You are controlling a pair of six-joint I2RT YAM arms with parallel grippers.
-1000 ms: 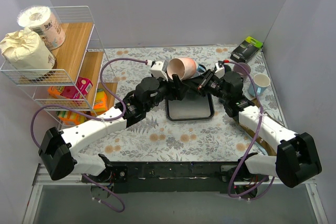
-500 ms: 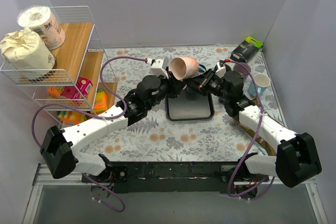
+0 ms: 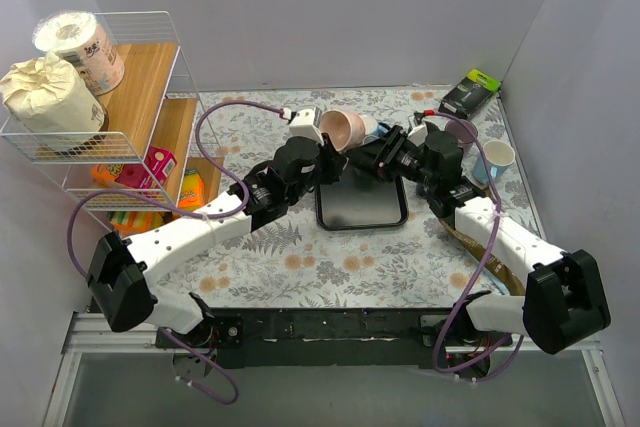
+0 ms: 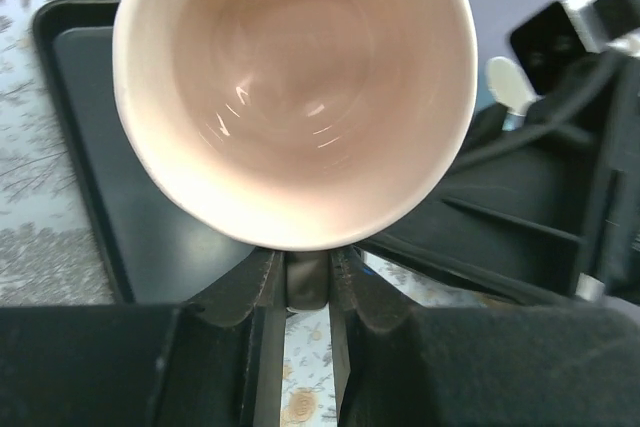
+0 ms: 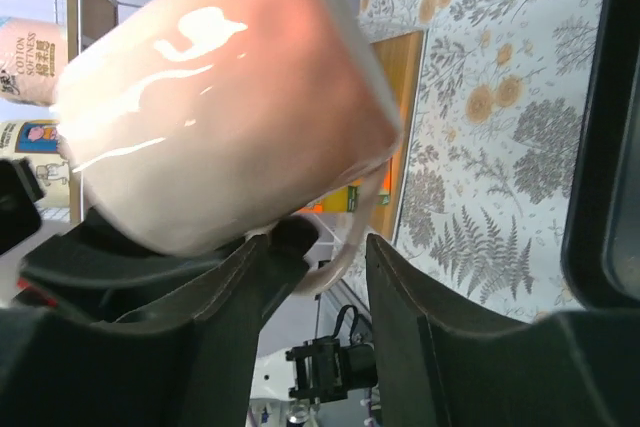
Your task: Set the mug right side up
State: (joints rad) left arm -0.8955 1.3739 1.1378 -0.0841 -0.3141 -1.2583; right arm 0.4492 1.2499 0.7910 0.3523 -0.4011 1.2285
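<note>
Pink mug [image 3: 347,128] — held off the bench [image 3: 300,259] near the far end of the black tray [image 3: 360,211], tilted, mouth facing the left wrist camera. Left jaws: clamped on its handle. Right jaws: parted — one finger either side of that handle.

You get bright, even overhead light in the top view, so the arms throw only soft, faint shadows on the surface [image 3: 350,267] and nothing burns out. In the left wrist view the mug [image 4: 295,77] is evenly lit with small glints inside, while the left fingers [image 4: 255,327] sit dark and soft along the bottom edge. In the right wrist view the mug's side is blurred and patched with white glare, the right fingers [image 5: 410,317] are black and unfocused, and the surface beyond looks sharper.
</note>
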